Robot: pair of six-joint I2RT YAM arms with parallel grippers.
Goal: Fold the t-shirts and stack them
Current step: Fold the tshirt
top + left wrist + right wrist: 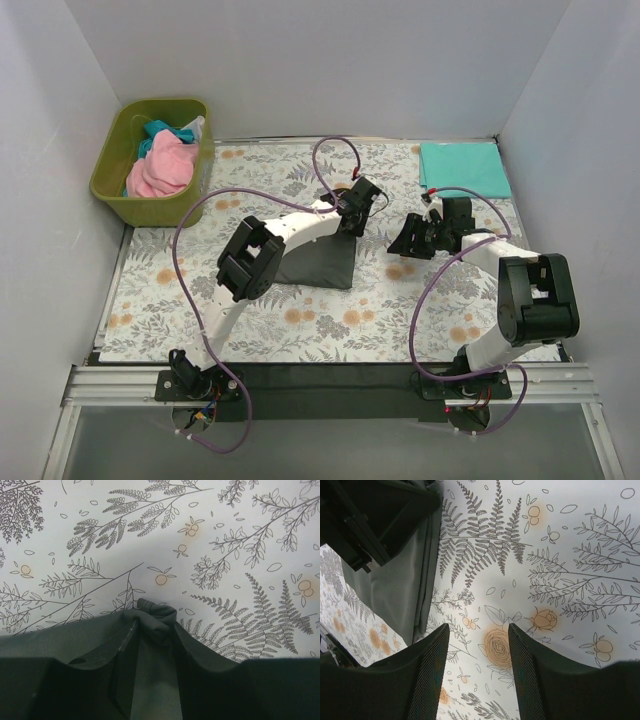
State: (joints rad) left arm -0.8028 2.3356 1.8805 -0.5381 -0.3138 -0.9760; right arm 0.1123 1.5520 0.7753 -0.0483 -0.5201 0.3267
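Observation:
A dark charcoal t-shirt (318,262) lies folded on the floral cloth at mid-table. My left gripper (355,205) hangs over the shirt's far right corner. In the left wrist view the left gripper (155,621) is shut on a bunched fold of the charcoal cloth (156,645), which fills the gap between the fingers. My right gripper (415,238) is to the right of that shirt, apart from it. The right wrist view shows the right gripper (479,630) open over bare table cloth, with the charcoal shirt's edge (395,590) to its left. A folded teal-green t-shirt (462,168) lies at the back right.
An olive-green bin (112,165) stands at the back left, holding a crumpled pink shirt (162,170) and a teal one (158,131). White walls close in the table on three sides. The left arm's wrist (370,520) fills the right wrist view's upper left.

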